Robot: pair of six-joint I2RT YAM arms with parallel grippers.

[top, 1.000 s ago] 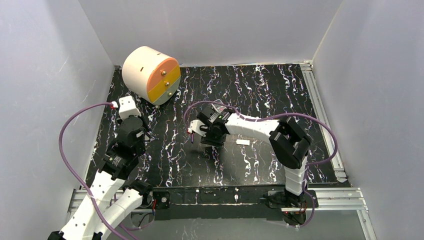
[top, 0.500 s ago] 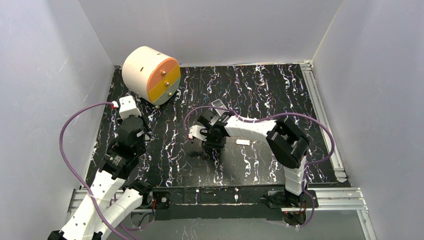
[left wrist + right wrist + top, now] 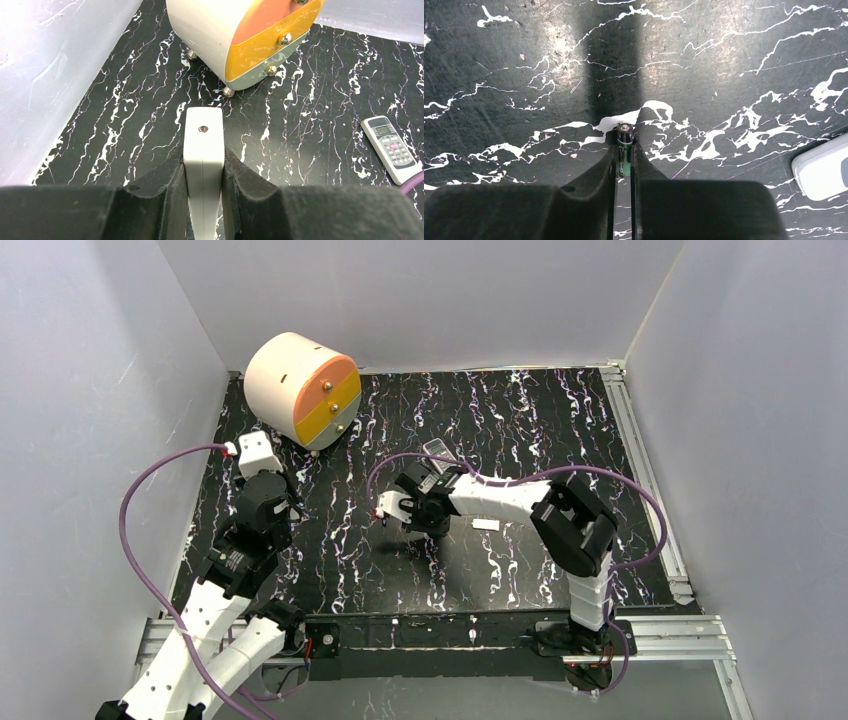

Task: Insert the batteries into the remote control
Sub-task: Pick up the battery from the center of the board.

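My right hand [image 3: 624, 156] is pinched tight on a dark green battery [image 3: 623, 142]. The little cylinder is squeezed between both fingers, its metal cap poking out past the tips, low over the black marbled bench [image 3: 724, 60]. Whether it touches down, I cannot tell. From above, this hand sits near the bench's middle, with a small white strip [image 3: 486, 525] lying just at its 3 o'clock. Over on the other side, my left hand [image 3: 203, 157] is clamped on a white remote [image 3: 202, 132], held on edge, a single screw showing near its far end. Straight ahead of it at 12 o'clock stands the round drawer cabinet [image 3: 215, 35] on small metal feet, with orange, yellow and grey-green fronts and knobs. Out at 3 o'clock a second remote [image 3: 392, 147], with screen and keypad up, lies flat on the bench, well apart.
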